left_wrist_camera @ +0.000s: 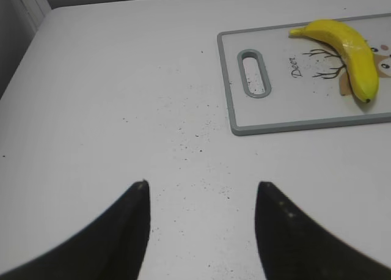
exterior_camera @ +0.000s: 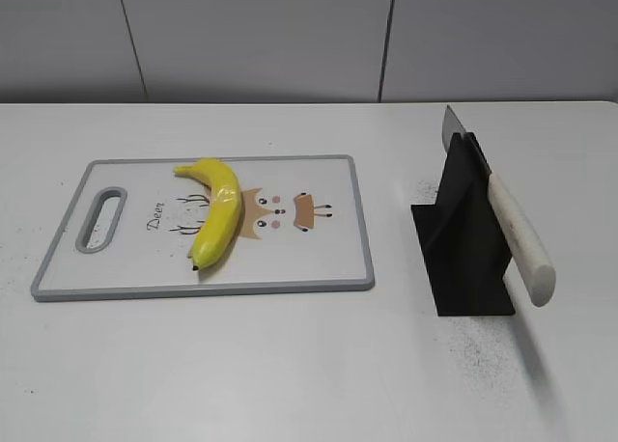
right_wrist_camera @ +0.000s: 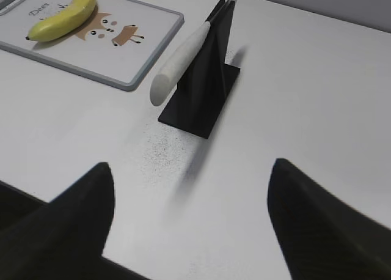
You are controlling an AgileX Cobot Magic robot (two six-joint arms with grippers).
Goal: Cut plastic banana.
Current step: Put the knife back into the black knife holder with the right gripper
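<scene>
Glossy yellow plastic banana (exterior_camera: 216, 210), dark tip near, lies whole on the cutting board (exterior_camera: 319, 268). Left gripper (left_wrist_camera: 201, 191) and right gripper (right_wrist_camera: 189, 176) both spread, holding nothing.

The cutting board (exterior_camera: 319, 259) bears the handwritten word "Deer".

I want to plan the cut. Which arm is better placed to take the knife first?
Right. The knife rests in its stand just ahead of the open right gripper, handle toward it. The left gripper faces bare table beside the board, far from the knife.
</scene>
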